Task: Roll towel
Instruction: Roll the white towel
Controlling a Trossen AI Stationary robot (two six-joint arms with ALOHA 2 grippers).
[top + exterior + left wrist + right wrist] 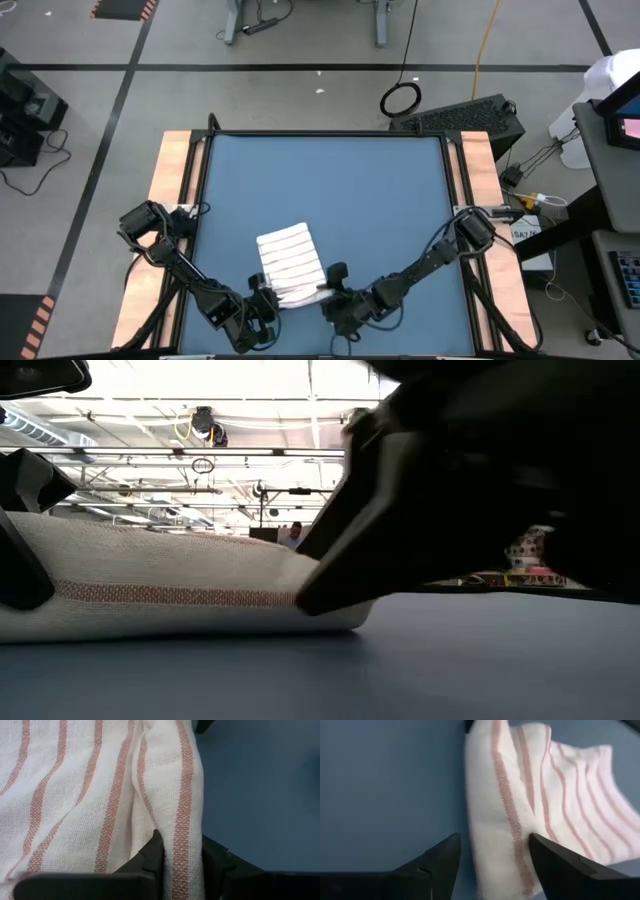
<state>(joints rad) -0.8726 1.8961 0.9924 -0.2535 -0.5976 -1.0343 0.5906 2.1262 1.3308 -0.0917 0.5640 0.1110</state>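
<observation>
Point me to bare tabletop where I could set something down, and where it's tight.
Free: the blue table from its far edge down to the towel, plus strips left and right of the towel. Crowded: the near edge, where the left gripper pinches a towel fold and the right gripper straddles the roll, fingers open.

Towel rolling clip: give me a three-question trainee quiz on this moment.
1. True or false: the left gripper pinches a fold of the towel.
2. The right gripper's fingers are: A) clamped shut, B) spread around the towel's end.
3. What colour is the table?

Key: 1 true; 2 B; 3 blue.
</observation>
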